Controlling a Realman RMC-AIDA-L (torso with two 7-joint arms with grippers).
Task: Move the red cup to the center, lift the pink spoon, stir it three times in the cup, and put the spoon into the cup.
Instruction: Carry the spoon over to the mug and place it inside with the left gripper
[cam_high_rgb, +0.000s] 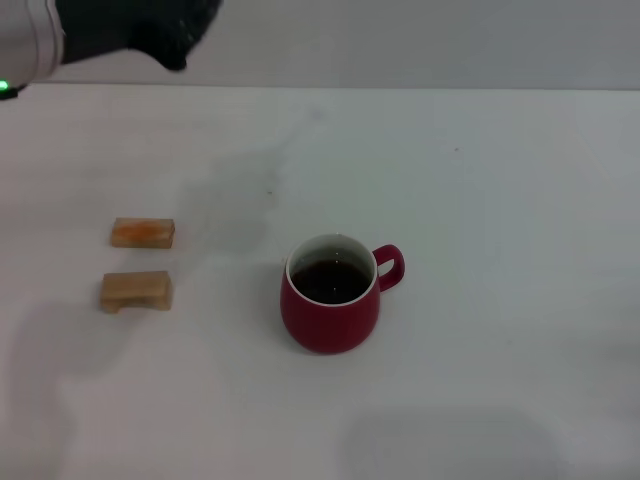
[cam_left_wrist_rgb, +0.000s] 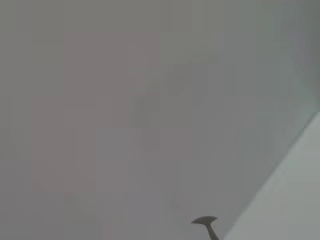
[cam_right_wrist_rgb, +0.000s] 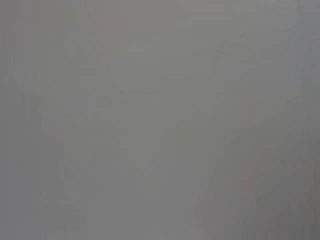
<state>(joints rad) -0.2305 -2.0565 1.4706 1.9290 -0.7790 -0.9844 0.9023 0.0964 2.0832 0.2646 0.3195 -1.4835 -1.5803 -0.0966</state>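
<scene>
The red cup (cam_high_rgb: 331, 306) stands upright near the middle of the white table, holding dark liquid, its handle toward the right. High at the far left corner is my left gripper (cam_high_rgb: 150, 35), well away from the cup; its fingers are out of frame. The pink spoon shows only in the left wrist view, as a grey metal bowl (cam_left_wrist_rgb: 205, 221) on a thin stem hanging over the bare table. Its handle is hidden. My right gripper appears in no view.
Two small tan wooden blocks (cam_high_rgb: 142, 232) (cam_high_rgb: 136, 291) lie side by side at the left of the table. The table's far edge (cam_high_rgb: 400, 88) meets a pale wall.
</scene>
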